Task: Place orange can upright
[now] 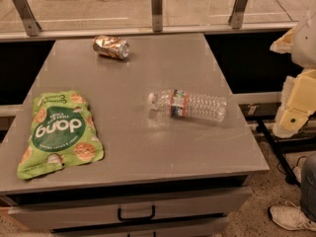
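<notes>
The orange can (111, 47) lies on its side near the far edge of the grey table (148, 147), left of centre, with a silver end facing right. It is shiny orange-gold with white swirls. My gripper (290, 118) hangs at the right edge of the view, off the table's right side and well above its top. It is far from the can and nothing shows in it.
A clear water bottle (190, 104) with an orange label lies on its side mid-table. A green snack bag (58, 131) lies flat at the front left. A railing with metal posts (156, 4) runs behind the table. A person's shoe (291, 216) is on the floor at lower right.
</notes>
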You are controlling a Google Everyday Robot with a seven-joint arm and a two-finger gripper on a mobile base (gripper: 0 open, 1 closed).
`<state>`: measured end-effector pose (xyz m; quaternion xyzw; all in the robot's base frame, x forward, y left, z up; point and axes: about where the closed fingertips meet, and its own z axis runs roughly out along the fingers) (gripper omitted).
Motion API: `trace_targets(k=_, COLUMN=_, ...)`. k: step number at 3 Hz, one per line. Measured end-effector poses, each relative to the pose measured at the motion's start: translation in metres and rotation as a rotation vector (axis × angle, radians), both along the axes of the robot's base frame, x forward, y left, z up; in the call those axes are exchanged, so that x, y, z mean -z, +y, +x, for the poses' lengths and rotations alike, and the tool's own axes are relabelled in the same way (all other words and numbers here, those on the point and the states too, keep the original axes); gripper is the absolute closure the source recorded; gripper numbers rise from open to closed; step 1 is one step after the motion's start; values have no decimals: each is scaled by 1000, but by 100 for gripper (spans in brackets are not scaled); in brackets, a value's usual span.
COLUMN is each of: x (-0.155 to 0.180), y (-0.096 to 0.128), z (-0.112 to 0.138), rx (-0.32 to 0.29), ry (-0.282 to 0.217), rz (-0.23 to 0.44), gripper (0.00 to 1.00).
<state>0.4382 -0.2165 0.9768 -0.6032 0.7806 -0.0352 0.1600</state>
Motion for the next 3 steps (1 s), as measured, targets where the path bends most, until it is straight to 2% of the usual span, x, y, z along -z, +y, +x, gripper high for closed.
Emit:
trace_targets(k=1, x=0, y=0, z=0, rx=0, ry=0, rz=0, gripper=0)
trace_targets(k=2, x=12, y=14, z=39, rx=-34, ry=-36, rz=48, gripper=0)
trace_targets(k=3, x=30, y=54, z=113, rx=-113, ry=-100, rz=131, gripper=0)
